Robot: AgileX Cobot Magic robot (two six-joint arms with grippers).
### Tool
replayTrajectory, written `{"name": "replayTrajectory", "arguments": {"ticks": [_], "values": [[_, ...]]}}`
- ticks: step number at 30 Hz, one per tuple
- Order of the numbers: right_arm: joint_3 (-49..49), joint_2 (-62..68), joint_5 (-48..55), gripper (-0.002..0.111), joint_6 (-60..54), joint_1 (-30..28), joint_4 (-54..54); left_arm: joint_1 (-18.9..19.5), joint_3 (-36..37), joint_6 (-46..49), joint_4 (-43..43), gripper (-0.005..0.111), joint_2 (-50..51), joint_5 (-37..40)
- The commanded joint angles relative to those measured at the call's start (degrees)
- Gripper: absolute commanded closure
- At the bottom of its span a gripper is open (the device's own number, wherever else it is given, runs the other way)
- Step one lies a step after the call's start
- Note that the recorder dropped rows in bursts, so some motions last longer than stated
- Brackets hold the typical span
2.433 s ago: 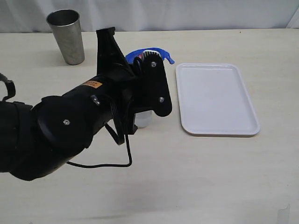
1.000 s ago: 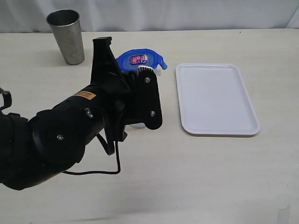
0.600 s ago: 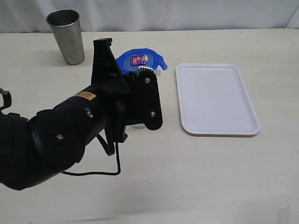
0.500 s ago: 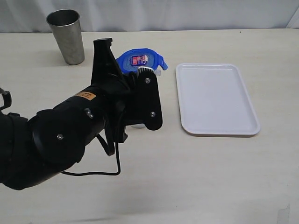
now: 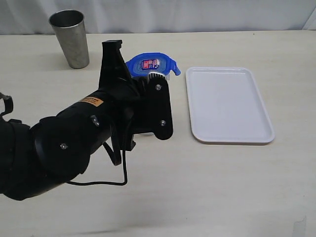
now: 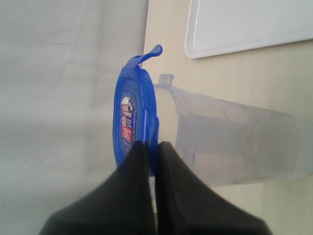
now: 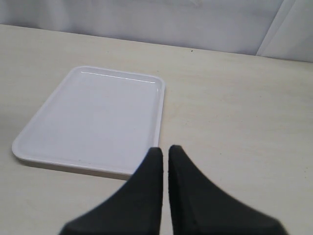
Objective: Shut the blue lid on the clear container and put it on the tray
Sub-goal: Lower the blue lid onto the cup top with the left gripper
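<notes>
- Bench (image 5: 222,187): pale, matt surface that fills the exterior view and carries everything else.
- Left arm (image 5: 74,143): black, and enters from the lower left of the exterior frame. It reaches up toward the centre and covers most of the container there.
- The tray (image 5: 229,103): white, lying flat on the bench at centre right of the exterior frame. Nothing lies in it. It sits apart from the container and lid, to their right.
- Steel cup (image 5: 70,38): grey and upright in the upper left of the exterior frame, well apart from the arm's tool.
- The clear container (image 6: 234,142): seen best in the left wrist view, where the translucent body runs from centre to the right edge. It is not on the tray.
- The blue lid (image 5: 152,63): just above centre in the exterior frame, with its sticker face toward the camera. In the left wrist view the lid (image 6: 132,122) lies against the container's mouth with one flap sticking outward. Whether it is snapped down cannot be told.
- Left tool (image 6: 150,146): fingers are pinching the rim of the blue lid.
- Right tool (image 7: 164,149): fingers are pressed together and grip nothing. It hangs over bare bench, well short of the tray.
</notes>
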Motion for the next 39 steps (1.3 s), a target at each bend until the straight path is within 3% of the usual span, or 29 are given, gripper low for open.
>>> {"name": "replayTrajectory", "arguments": {"ticks": [1, 12, 20, 26, 34, 39], "values": [[0.10, -0.21, -0.19, 0.104, 0.24, -0.13, 0.37, -0.12, 0.10, 1.70, -0.94, 0.107, -0.42, 0.17], [0.10, -0.21, -0.19, 0.104, 0.24, -0.13, 0.37, -0.12, 0.10, 1.70, -3.70, 0.107, -0.42, 0.15], [0.10, -0.21, -0.19, 0.104, 0.24, -0.13, 0.37, -0.12, 0.10, 1.70, -3.44, 0.107, -0.42, 4.52], [0.10, -0.21, -0.19, 0.104, 0.24, -0.13, 0.37, -0.12, 0.10, 1.70, -3.59, 0.107, -0.42, -0.26], [0.10, -0.21, -0.19, 0.104, 0.24, -0.13, 0.37, -0.12, 0.10, 1.70, -3.59, 0.107, -0.42, 3.01], [0.10, -0.21, -0.19, 0.104, 0.24, -0.13, 0.37, -0.12, 0.10, 1.70, -3.59, 0.107, -0.42, 0.75]]}}
